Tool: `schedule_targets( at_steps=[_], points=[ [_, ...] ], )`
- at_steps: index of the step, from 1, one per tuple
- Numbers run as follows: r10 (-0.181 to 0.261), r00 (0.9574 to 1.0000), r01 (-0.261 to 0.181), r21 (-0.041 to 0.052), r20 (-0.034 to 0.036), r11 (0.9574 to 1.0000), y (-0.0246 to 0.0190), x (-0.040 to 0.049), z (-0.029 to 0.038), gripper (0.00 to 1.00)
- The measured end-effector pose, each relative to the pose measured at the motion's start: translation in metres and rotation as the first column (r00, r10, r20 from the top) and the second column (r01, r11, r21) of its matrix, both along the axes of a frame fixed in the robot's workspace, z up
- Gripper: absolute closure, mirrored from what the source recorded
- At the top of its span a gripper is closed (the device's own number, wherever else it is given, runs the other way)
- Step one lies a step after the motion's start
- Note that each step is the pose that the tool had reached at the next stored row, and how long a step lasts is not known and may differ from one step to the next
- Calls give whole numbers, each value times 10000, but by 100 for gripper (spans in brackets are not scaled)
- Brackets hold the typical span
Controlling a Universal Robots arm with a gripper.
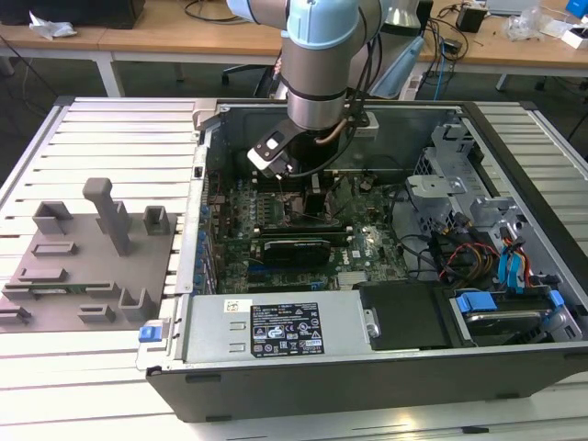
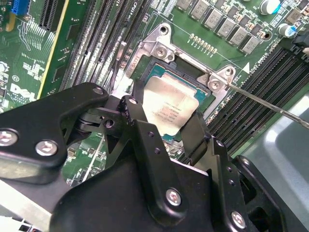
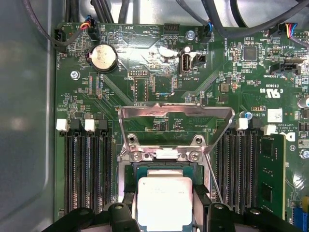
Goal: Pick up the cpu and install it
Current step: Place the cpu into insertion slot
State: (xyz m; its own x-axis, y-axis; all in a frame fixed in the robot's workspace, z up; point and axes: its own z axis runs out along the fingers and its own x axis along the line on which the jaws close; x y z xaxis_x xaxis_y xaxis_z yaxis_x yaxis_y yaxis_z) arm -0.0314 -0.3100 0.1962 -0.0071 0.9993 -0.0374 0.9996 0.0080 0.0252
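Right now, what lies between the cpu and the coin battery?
The socket's open metal frame, then small board parts; the first wrist view shows it, from cpu to battery.

A grey moulded holder (image 1: 92, 266) rests on the slatted table (image 1: 119, 138) beside the open computer case (image 1: 367, 377)

Wooden desks (image 1: 138, 37) behind slatted metal table (image 1: 92, 129)

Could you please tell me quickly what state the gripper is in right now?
Gripper: part open around the cpu, at the open socket.
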Motion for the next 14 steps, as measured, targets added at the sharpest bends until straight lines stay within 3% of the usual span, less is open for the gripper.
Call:
schedule_targets(
  at_steps=[7, 8, 10, 14],
  points=[
    [0, 10000, 0, 5, 2, 10000, 0, -2, -1, 44],
    [-1, 10000, 1, 3, 1, 10000, 0, -2, -1, 38],
    [0, 10000, 0, -1, -1, 10000, 0, -3, 1, 38],
    [0, 10000, 0, -1, -1, 10000, 0, -3, 60, 38]
  ],
)
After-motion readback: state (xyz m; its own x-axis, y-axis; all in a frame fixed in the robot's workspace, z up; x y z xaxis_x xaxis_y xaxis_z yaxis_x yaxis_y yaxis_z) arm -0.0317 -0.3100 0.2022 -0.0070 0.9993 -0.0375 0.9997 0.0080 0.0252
